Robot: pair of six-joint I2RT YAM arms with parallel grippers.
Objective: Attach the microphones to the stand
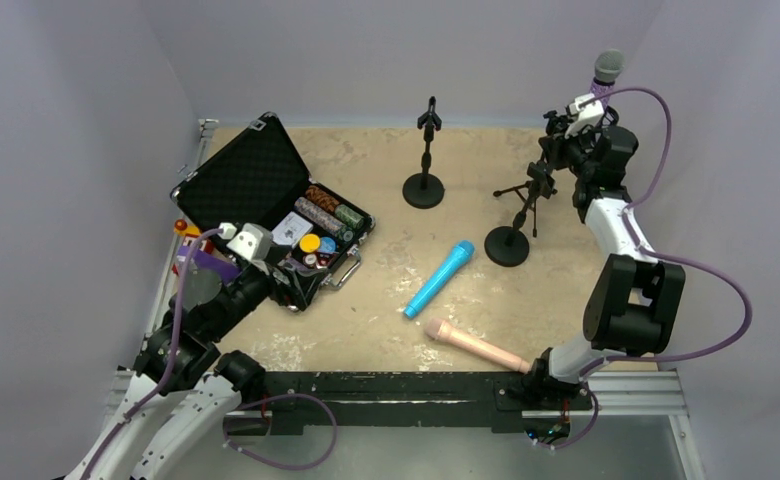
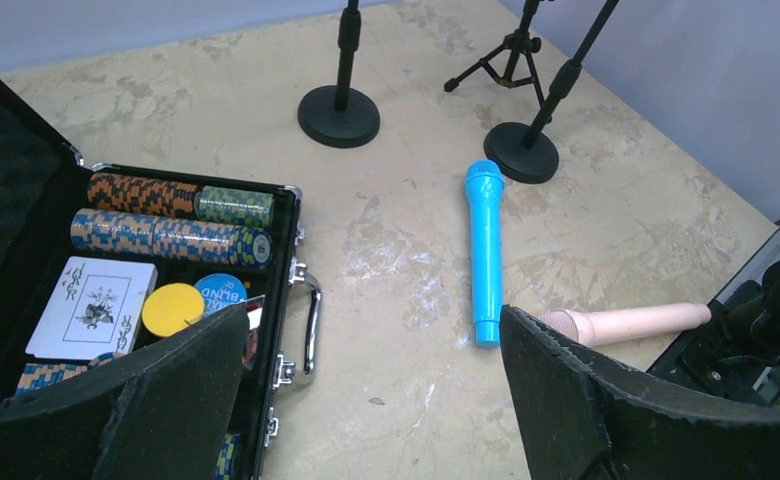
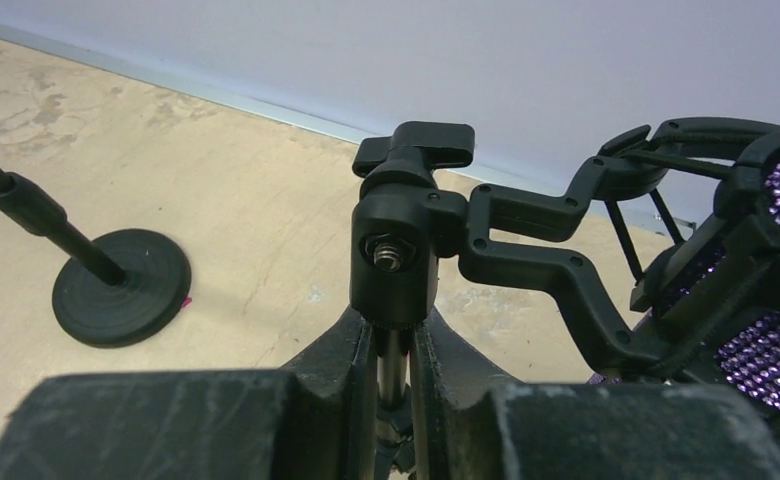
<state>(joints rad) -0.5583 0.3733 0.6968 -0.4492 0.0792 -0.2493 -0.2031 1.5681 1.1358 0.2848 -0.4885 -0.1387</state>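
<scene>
Fingers of the right gripper (image 3: 393, 365) clench the post of the tripod stand (image 3: 398, 240) near the far right corner of the table (image 1: 366, 320), the purple microphone (image 3: 766, 350) in its cradle. The blue microphone (image 1: 439, 279) lies mid-table, the pink microphone (image 1: 478, 346) by the near edge; the left gripper (image 2: 371, 350) gapes.

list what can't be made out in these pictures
- purple microphone: right wrist view, the right edge cuts most of it off.
- pink microphone: left wrist view, a finger of the left gripper covers part of its head.
- tripod stand: right wrist view, the right gripper, closed on its post, hides the legs.
</scene>
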